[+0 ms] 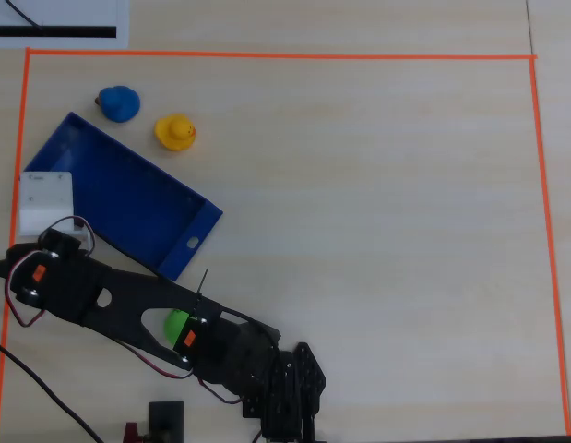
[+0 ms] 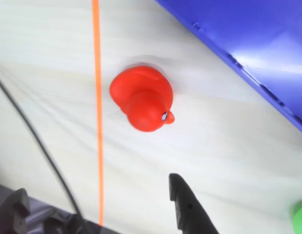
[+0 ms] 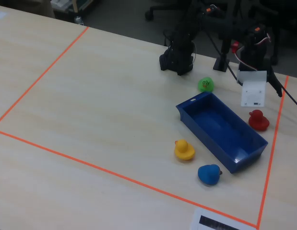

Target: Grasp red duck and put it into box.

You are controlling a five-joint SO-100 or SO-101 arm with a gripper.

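Observation:
The red duck (image 2: pixel 143 100) sits on the table beside the long outer wall of the blue box (image 2: pixel 258 48), close to the orange tape line. It also shows in the fixed view (image 3: pixel 258 120), to the right of the box (image 3: pixel 220 129). In the overhead view the box (image 1: pixel 119 194) is seen, but the wrist's white plate (image 1: pixel 45 201) hides the duck. My gripper (image 2: pixel 97 185) is open wide and empty. It hovers short of the duck and touches nothing. Two dark fingers show at the bottom edge.
A green duck (image 3: pixel 206 85) lies by the box's end with the hole. A yellow duck (image 3: pixel 184 149) and a blue duck (image 3: pixel 208 174) lie along the box's other side. Orange tape (image 2: pixel 97 73) marks the work area's edge. A black cable (image 2: pixel 38 141) runs beside it.

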